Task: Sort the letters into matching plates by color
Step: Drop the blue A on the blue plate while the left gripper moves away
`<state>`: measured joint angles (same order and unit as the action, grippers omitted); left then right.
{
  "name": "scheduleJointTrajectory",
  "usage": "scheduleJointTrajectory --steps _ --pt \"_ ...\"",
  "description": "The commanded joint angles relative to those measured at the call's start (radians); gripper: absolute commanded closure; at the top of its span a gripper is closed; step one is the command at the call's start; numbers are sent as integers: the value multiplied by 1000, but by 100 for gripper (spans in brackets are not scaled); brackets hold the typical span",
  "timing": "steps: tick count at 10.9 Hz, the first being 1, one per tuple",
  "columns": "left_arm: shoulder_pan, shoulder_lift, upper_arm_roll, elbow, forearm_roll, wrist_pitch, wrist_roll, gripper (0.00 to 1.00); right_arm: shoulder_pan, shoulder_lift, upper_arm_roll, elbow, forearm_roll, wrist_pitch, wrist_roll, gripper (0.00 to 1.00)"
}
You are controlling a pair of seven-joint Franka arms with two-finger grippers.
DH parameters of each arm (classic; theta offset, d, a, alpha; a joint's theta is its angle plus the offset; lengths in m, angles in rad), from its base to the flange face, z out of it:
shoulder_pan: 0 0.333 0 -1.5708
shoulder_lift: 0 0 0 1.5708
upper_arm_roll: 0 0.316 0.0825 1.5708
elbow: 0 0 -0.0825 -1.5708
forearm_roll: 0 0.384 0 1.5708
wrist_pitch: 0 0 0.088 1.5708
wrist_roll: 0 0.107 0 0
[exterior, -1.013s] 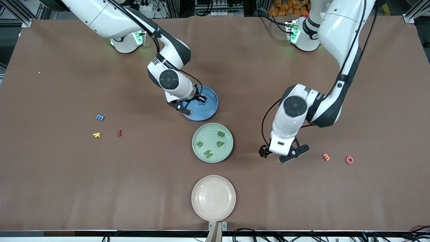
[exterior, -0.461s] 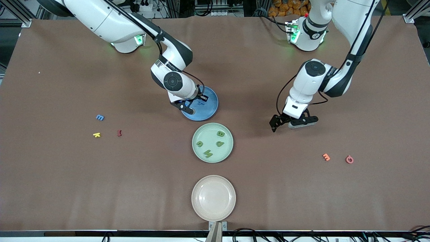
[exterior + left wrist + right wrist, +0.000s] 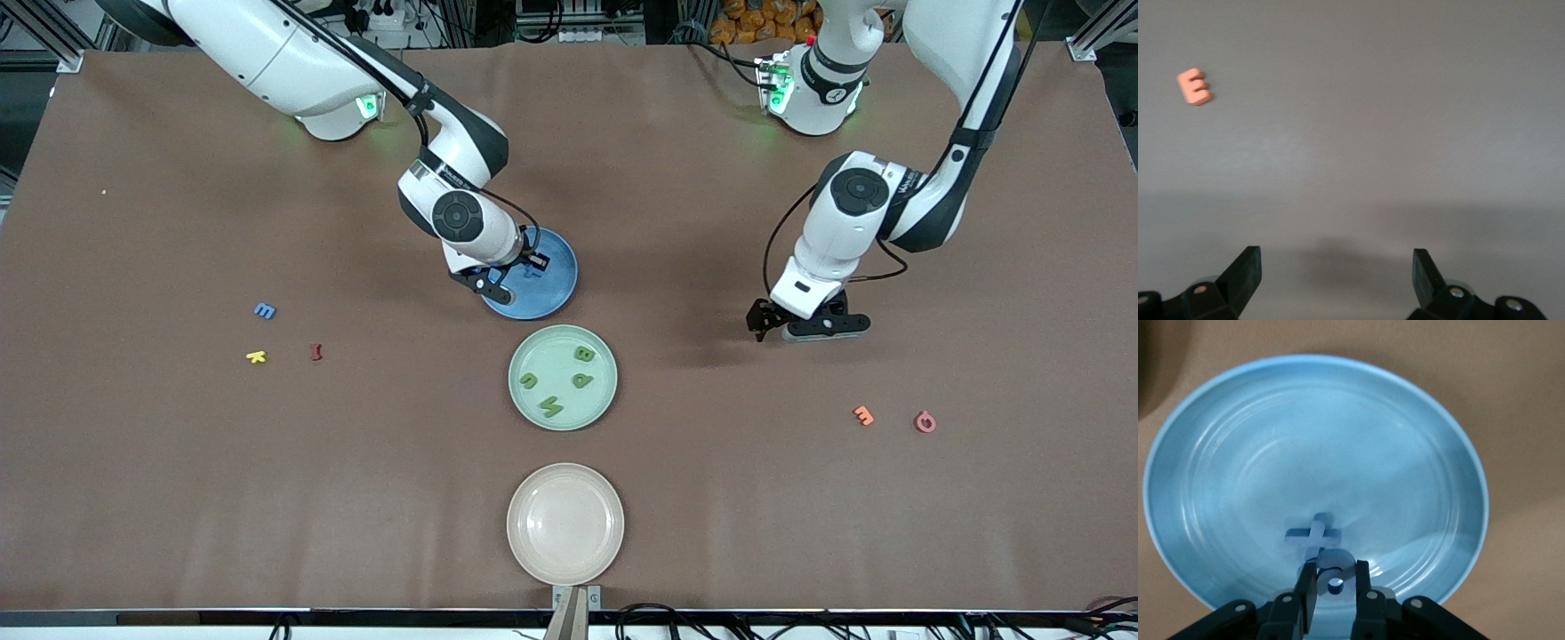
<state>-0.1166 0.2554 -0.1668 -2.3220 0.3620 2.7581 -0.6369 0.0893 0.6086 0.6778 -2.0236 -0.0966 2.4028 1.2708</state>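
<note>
My right gripper hangs low over the blue plate, shut on a small blue letter with a round hole. Another blue letter, cross-shaped, lies in that plate just under it. A third blue letter lies on the table toward the right arm's end. The pale green plate holds several green letters. My left gripper is open over bare table toward the left arm's end, with nothing between its fingers.
A beige-pink plate sits nearest the front camera. A yellow letter and a dark red letter lie beside the loose blue one. An orange letter and a pink letter lie toward the left arm's end.
My left arm has drawn back toward its base, away from the green plate and the orange letter, still open. My right gripper has shifted only slightly over the blue plate.
</note>
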Motion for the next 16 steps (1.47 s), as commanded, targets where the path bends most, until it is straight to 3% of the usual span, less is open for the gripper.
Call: scheduleJointTrajectory --steps 1,3,4,6,8,14,16 --pt "48 -24 -22 93 -65 -289 266 0 -51 7 28 8 -71 -28 33 100" --pt "52 -41 -17 198 -210 -485 432 0 -71 5 45 11 -75 -28 39 100" --pt "61 -41 -16 296 -247 -631 468 0 -85 7 46 11 -80 -28 39 100" --pt "89 -44 -19 482 -317 -867 485 0 -100 -3 62 16 -87 -37 47 100" --pt "138 -82 -20 603 -386 -1006 508 0 -115 -1 68 31 -101 -36 59 100" --pt "144 -243 -8 648 -402 -1097 491 0 -117 22 54 54 -158 -21 59 100" --pt "150 -234 -8 642 -402 -1140 473 0 -115 31 40 60 -164 -21 58 100"
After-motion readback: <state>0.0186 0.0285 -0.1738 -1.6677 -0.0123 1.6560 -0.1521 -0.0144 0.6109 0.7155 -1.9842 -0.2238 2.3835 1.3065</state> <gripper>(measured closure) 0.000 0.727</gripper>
